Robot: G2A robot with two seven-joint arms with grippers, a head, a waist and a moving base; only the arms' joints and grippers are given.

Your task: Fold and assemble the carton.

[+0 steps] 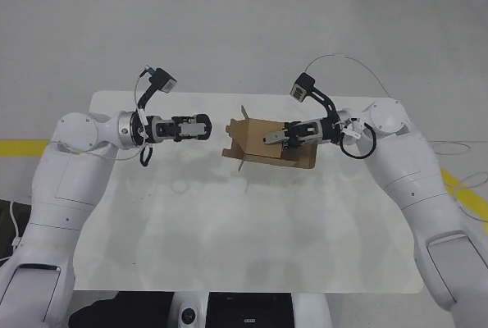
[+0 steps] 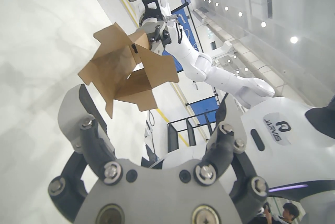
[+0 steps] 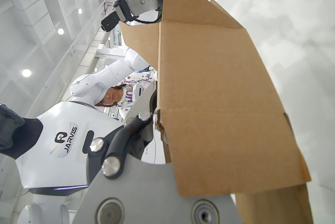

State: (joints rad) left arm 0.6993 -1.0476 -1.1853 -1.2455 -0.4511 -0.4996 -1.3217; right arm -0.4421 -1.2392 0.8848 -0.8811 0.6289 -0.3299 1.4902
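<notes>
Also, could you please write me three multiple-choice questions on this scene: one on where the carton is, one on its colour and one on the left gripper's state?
1. What holds the carton?
A. the left gripper
B. the right gripper
C. both grippers

2. What colour is the carton?
A. white
B. blue
C. brown

3. How is the left gripper?
A. open, holding nothing
B. shut on the carton
C. shut on nothing

Answers:
1 B: the top view shows the right gripper clamped on a carton panel, with the left gripper apart from it.
2 C: every view shows plain brown cardboard.
3 A: in the left wrist view its fingers stand wide apart with nothing between them.
</notes>
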